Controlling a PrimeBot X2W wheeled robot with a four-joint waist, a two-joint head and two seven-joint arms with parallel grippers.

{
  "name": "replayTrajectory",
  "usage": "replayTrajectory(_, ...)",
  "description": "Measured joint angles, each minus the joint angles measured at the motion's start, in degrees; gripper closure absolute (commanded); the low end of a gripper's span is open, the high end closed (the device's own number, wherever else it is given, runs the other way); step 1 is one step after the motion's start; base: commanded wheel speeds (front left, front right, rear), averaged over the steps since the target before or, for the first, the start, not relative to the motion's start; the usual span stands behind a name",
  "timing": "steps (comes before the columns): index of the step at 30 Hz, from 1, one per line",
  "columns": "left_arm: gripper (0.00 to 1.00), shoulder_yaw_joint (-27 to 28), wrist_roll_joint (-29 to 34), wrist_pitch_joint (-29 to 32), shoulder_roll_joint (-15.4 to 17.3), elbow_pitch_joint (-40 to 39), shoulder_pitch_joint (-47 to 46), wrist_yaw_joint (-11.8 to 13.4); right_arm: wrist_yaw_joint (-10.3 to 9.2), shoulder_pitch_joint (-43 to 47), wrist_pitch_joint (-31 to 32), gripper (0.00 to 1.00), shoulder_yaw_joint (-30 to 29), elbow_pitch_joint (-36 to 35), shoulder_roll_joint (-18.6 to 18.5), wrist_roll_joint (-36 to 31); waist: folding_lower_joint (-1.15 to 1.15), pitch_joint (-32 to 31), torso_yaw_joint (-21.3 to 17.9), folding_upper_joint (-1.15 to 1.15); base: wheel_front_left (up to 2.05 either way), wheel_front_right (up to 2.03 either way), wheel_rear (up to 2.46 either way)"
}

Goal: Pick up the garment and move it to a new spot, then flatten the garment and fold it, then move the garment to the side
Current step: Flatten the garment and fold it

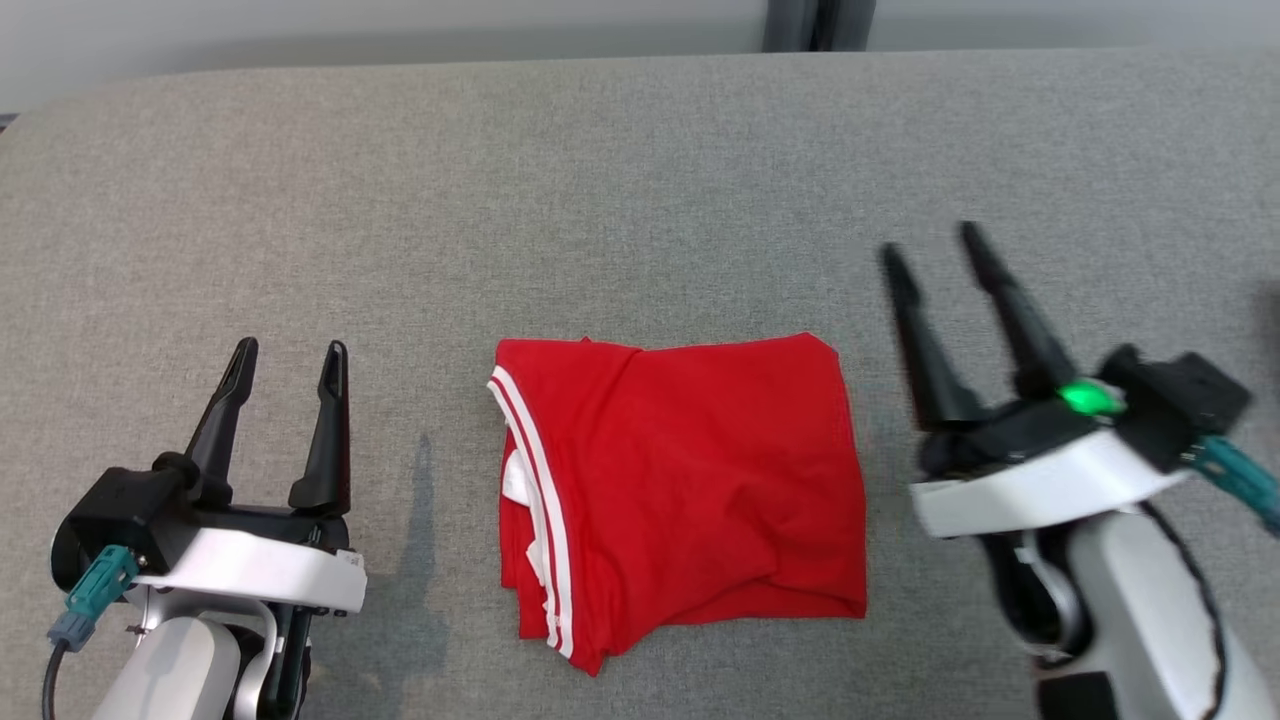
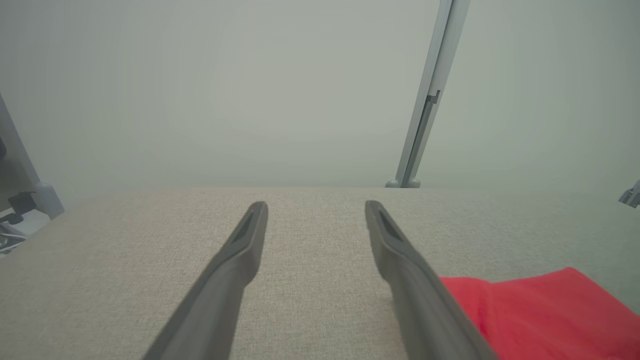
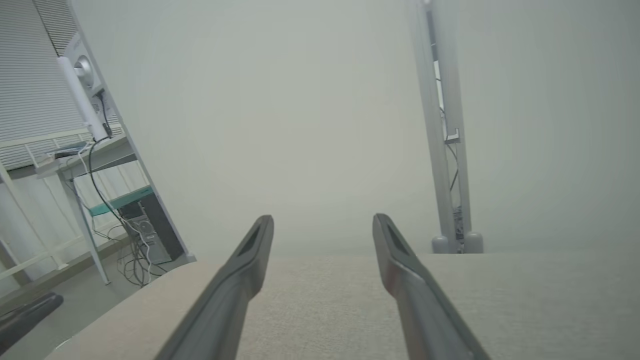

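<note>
Garment [image 1: 690, 490], red with white stripes, is seen folded on the grey table [image 1: 640, 180] between the left gripper [image 1: 288, 352] and right gripper [image 1: 935, 245], both spread and empty; being soft and light, it is best pinched at its edges.

Red cloth garment [image 1: 690, 480], matt; grey woven table cover [image 1: 640, 200], coarse.

No text, brand, number or sign can be read. A small white tag [image 1: 352, 562] at the end of the left arm's white cuff [image 1: 250, 575] carries dark marks (too small to read). A white fixture [image 3: 80, 65] shows a faint marking, blurred.
</note>
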Motion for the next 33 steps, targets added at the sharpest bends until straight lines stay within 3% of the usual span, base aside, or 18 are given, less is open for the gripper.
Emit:
replayTrajectory(5, 0.0, 0.5, 0.0, 0.0, 0.2, -0.7, 1.0, 0.5, 0.0, 6.4, 2.7, 0.0, -10.2, -2.4, -2.1, -5.7, 0.0, -1.0, -0.5, 0.0, 0.0, 0.0, 0.0)
replayTrajectory(9, 0.0, 0.8, 0.1, 0.0, 0.3, -1.1, 2.1, 0.8, 0.0, 11.0, 4.4, 0.0, -14.7, -3.8, -3.2, -8.8, 0.0, -1.9, -0.8, 0.0, 0.0, 0.0, 0.0)
replayTrajectory(29, 0.0, 0.4, 0.4, 0.6, 1.1, -3.3, 4.7, 2.5, 0.0, 16.0, 7.2, 0.0, -16.5, -4.9, -3.8, -10.4, 0.0, -3.9, -1.1, 0.0, 0.0, 0.0, 0.0)
replayTrajectory(30, 0.0, 0.3, 0.4, 0.6, 1.1, -3.5, 4.7, 2.5, 0.0, 16.0, 7.2, 0.11, -16.3, -4.9, -3.9, -10.4, 0.0, -3.8, -1.0, 0.0, 0.0, 0.0, 0.0)
replayTrajectory(31, 0.0, 0.3, 0.4, 0.6, 1.1, -3.5, 4.7, 2.5, 0.0, 16.0, 7.3, 0.63, -16.1, -4.9, -4.0, -10.4, 0.0, -3.7, -1.0, 0.0, 0.0, 0.0, 0.0)
replayTrajectory(32, 0.0, 0.2, 0.5, 0.8, 1.1, -3.6, 4.7, 2.5, 0.0, 16.0, 7.4, 1.0, -15.9, -5.0, -4.0, -10.4, 0.0, -3.6, -0.9, 0.0, 0.0, 0.0, 0.0)
replayTrajectory(33, 0.0, 0.2, 0.5, 0.8, 1.1, -3.7, 4.7, 2.5, 0.0, 16.0, 7.6, 1.0, -15.5, -5.1, -4.1, -10.8, 0.0, -3.5, -0.9, 0.0, 0.0, 0.0, 0.0)
